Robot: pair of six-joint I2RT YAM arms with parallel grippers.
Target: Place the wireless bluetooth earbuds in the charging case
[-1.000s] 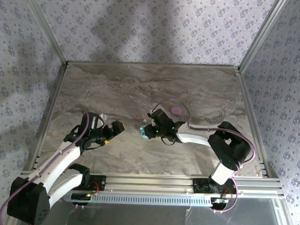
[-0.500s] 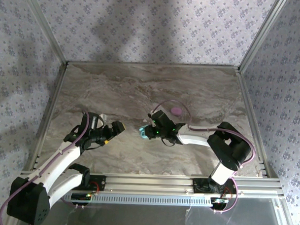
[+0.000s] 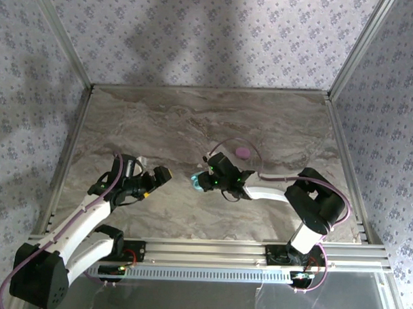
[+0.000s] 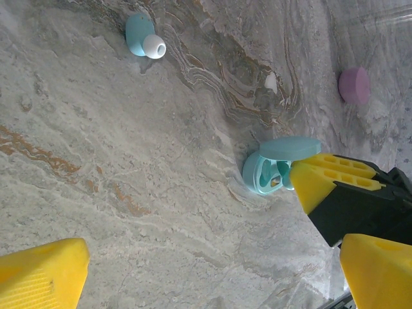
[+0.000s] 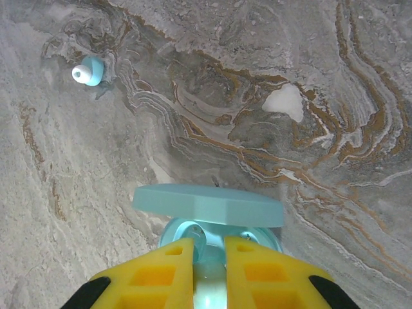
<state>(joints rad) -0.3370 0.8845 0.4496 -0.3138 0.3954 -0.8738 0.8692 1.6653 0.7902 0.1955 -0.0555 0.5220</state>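
Against a second ago, little has changed. The right claw point(image 3: 205, 181) has stayed still over the blue charging case point(image 3: 199, 183), and the case itself lies where it did. The left arm has not shifted, and the pink pod point(image 3: 242, 153) sits at the same spot.

The right claw point(image 5: 209, 246) has its yellow fingers point(image 5: 161, 273) pressed nearly together, tips down in the open case point(image 5: 209, 205), just under the raised lid. A sliver of pale blue shows in the slit between them. I cannot tell whether that is a bud or the inside of the case.

One light blue earbud point(image 5: 89, 71) lies loose on the bench point(image 3: 160, 119), white tip up, well apart from the case. In the left wrist view the same earbud point(image 4: 143, 37) lies far from the case point(image 4: 270, 170), and the pink pod point(image 4: 354, 85) is beyond it. The left claw point(image 4: 212, 257) is spread wide and holds nothing, hovering near the case on its left side.

For room: the case sits about mid-bench, with bare marble toward the far rail point(image 3: 209, 89) and along both side rails. The right arm's cable point(image 3: 237, 141) loops around the pink pod, just beyond the claw. The patterned walls point(image 3: 210, 39) stand close behind the rails on three sides.
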